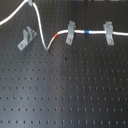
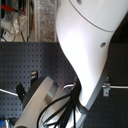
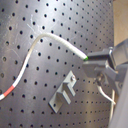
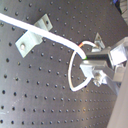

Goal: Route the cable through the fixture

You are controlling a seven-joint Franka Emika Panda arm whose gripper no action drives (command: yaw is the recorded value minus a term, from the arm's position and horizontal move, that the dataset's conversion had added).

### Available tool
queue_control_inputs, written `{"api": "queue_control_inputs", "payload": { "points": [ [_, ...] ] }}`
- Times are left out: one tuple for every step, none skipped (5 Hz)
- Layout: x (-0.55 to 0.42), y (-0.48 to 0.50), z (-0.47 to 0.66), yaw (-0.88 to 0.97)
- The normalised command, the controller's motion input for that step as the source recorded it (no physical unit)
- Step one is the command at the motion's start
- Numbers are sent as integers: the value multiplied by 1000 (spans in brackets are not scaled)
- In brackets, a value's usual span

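Observation:
In the first exterior view the white cable (image 1: 40,30) comes in from the left, rises to my gripper (image 1: 31,2) at the top edge, then drops into a dip. From there it climbs through two square grey clips, its red band (image 1: 61,35) before the first and its blue band (image 1: 87,32) between them. The askew grey fixture (image 1: 27,39) stands left of the dip with nothing between its prongs. Both wrist views show my gripper (image 3: 94,62) (image 4: 91,61) shut on the cable (image 3: 47,37) (image 4: 55,37). The fixture (image 3: 65,92) (image 4: 32,32) lies on the board below.
Everything sits on a black perforated board (image 1: 65,90). The square clips (image 1: 70,32) (image 1: 107,31) stand in a row at the back. In the second exterior view the white arm (image 2: 87,45) and its black hoses hide most of the board; one clip (image 2: 106,89) shows at the second exterior view's right.

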Motion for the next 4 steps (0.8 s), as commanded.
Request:
{"api": "queue_control_inputs", "payload": {
  "points": [
    [-1,0,19,0],
    [-5,-7,26,0],
    [-259,-101,324,417],
    [-300,-76,283,400]
  ]
}}
